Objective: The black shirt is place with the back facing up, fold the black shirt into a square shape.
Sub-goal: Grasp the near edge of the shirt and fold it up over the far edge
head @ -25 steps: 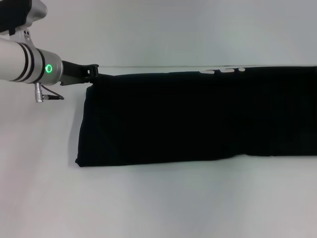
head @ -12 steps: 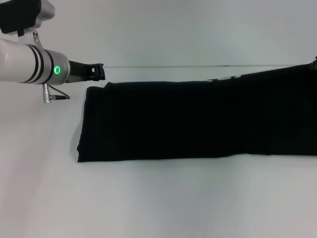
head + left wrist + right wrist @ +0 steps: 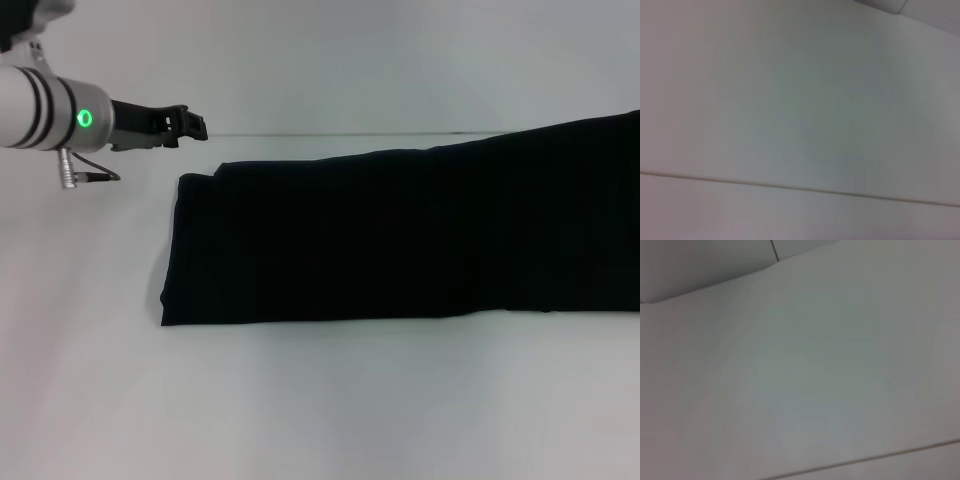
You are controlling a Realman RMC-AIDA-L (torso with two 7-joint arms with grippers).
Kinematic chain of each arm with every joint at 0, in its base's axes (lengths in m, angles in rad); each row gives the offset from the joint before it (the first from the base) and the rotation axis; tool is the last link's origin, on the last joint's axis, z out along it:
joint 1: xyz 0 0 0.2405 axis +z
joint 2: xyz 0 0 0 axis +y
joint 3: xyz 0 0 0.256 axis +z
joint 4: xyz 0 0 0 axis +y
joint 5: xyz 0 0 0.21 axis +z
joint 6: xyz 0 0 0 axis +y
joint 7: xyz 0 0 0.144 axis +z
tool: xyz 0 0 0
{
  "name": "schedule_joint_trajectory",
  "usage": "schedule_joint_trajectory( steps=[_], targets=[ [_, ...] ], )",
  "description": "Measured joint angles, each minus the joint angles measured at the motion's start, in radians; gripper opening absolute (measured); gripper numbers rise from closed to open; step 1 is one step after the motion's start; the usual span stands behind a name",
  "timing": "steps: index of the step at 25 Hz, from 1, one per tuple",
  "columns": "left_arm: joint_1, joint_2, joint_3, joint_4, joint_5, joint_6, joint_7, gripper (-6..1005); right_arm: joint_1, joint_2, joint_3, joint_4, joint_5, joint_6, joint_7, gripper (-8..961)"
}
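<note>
The black shirt (image 3: 400,235) lies on the white table (image 3: 320,400) as a long folded band. It runs from a straight left end near the middle-left out past the right edge of the head view. No lettering shows. My left gripper (image 3: 190,125) hovers just beyond and left of the band's far left corner, apart from the cloth, open and empty. My right gripper is out of view. Both wrist views show only the white surface.
A thin seam in the white surface runs just behind the shirt. A thin seam line crosses the white surface in the left wrist view (image 3: 790,186).
My left gripper has let go of the shirt's far left corner and drawn back to the left and up. The far edge now reaches farther back at the right and the white lettering no longer shows.
</note>
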Motion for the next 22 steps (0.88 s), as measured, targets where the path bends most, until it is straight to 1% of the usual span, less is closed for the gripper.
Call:
schedule_joint_trajectory(
  steps=[1,3,4,7,9,12,13,14,15,16,18,20,22],
  targets=[
    [0.012,-0.002,-0.005,0.018,-0.011,0.023,0.0,324,0.0,-0.012,0.0,-0.002,0.0,-0.028,0.008,379],
    [0.031,-0.003,-0.011,0.044,-0.034,0.052,0.0,387,0.0,-0.026,0.0,-0.008,0.0,-0.07,0.022,381],
    [0.042,-0.003,-0.011,0.049,-0.049,0.058,0.002,418,-0.001,-0.03,0.0,-0.012,0.0,-0.089,0.027,380],
    [0.059,-0.001,-0.011,0.052,-0.087,0.063,0.008,418,-0.006,-0.026,-0.003,-0.016,0.0,-0.11,0.026,377],
    [0.066,0.0,-0.01,0.05,-0.096,0.064,0.009,418,-0.01,-0.012,-0.01,-0.012,0.0,-0.089,0.025,375],
    [0.069,0.001,-0.008,0.049,-0.097,0.065,0.009,418,-0.014,0.014,-0.018,-0.003,-0.001,-0.036,0.024,372],
    [0.069,0.0,-0.006,0.049,-0.097,0.065,0.01,418,-0.019,0.038,-0.032,0.0,-0.001,0.005,0.023,371],
    [0.068,-0.002,-0.004,0.049,-0.097,0.066,0.01,418,-0.021,0.048,-0.04,0.002,-0.001,0.024,0.023,371],
    [0.068,-0.002,-0.004,0.049,-0.097,0.066,0.01,418,-0.021,0.048,-0.04,0.002,-0.001,0.024,0.023,371],
    [0.067,-0.003,-0.003,0.048,-0.097,0.066,0.01,418,-0.021,0.059,-0.05,0.009,-0.001,0.045,0.022,371],
    [0.065,-0.005,-0.003,0.048,-0.097,0.066,0.01,418,-0.018,0.074,-0.07,0.037,-0.002,0.087,0.021,371],
    [0.063,-0.007,-0.002,0.047,-0.098,0.066,0.01,418,-0.01,0.08,-0.097,0.069,-0.003,0.112,0.021,371],
    [0.062,-0.008,-0.001,0.045,-0.098,0.066,0.01,418,-0.004,0.082,-0.122,0.088,-0.003,0.109,0.024,372]
  ],
)
